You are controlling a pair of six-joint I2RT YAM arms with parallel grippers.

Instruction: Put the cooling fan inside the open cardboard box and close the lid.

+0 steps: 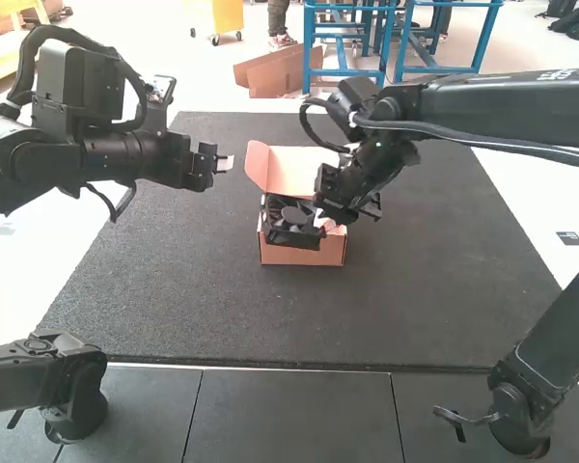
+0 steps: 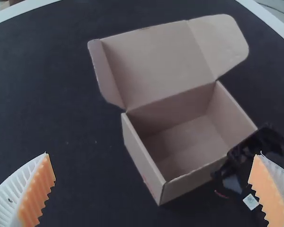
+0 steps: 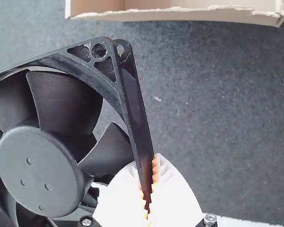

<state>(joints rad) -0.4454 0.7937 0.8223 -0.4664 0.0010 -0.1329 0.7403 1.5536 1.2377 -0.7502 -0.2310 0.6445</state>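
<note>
Black matting (image 1: 174, 280) covers the counter, with bare mat on every side of the work. The right gripper (image 1: 344, 206) is pinched narrow on one thin edge of the fan (image 1: 294, 222). In its wrist view, the orange pads (image 3: 154, 170) press the black frame from both sides. The fan stands on edge above the fingers, its hub and blades off to one side.

The fan hangs tilted from that gripper, just at the near rim of the cardboard box (image 1: 302, 249) and not yet down inside. The left wrist view shows the box floor bare, and the fan dark against the outside of a front corner.

The lid (image 1: 282, 172) stands up on the far side of the box from the right gripper, leaning back, side flaps out. The mouth of the box is partly blocked from above.

The left gripper (image 1: 218, 162) hovers with its fingers spread wide and holds nothing. It sits near the lid's side flap without touching it. The box lies below and ahead of it, framed between its two ribbed fingers (image 2: 33, 191).

By count: one box, one fan, two grippers.
</note>
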